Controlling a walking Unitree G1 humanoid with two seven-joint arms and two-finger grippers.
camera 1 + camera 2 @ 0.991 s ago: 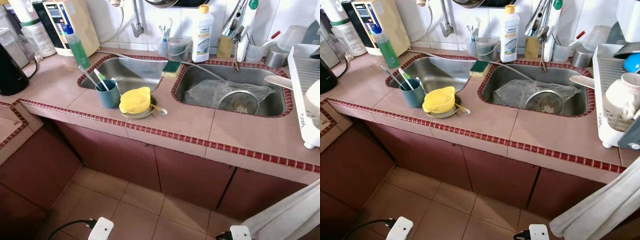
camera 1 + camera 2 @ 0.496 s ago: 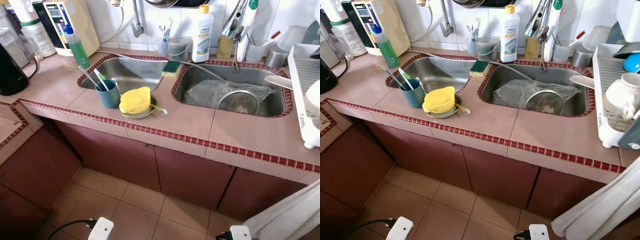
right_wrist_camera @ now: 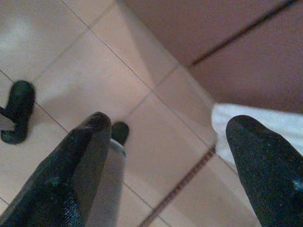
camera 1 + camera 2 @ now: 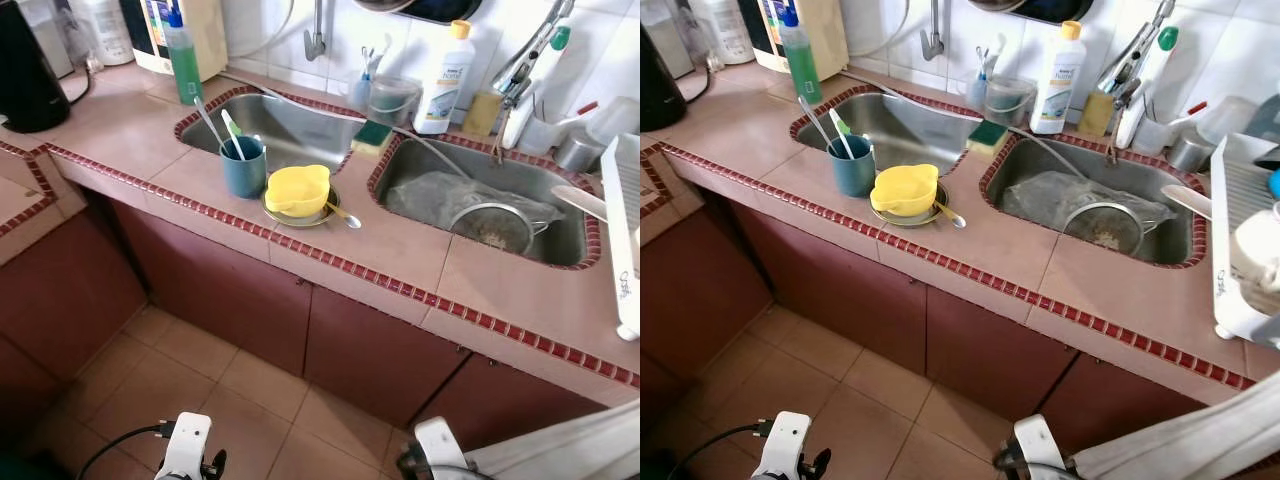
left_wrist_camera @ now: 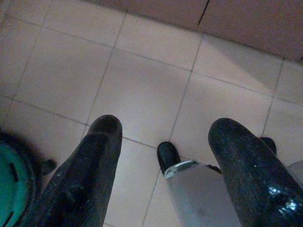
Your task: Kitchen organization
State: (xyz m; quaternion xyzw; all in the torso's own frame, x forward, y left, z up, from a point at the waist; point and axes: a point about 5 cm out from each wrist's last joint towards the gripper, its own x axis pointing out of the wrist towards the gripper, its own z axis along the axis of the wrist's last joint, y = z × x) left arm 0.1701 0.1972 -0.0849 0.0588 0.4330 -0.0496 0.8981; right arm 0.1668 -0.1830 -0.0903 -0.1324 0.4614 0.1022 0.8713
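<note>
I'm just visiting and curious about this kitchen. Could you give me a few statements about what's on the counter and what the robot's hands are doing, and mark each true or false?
1. The yellow bowl sits on a small plate on the counter. True.
2. The blue cup lies tipped over inside the left sink. False: it stands upright on the counter.
3. A metal strainer lies in the right sink. True.
4. The left gripper grips a sponge. False: its fingers are apart, empty, above floor tiles.

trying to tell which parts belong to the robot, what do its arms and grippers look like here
Each gripper has two long, thick black fingers with rounded tips and a slightly glossy, speckled surface: the left gripper and the right gripper. In the head views the wrists end in white blocks, the left with a black cable, and the pale cloth beside the right one is not part of the arm.
</note>
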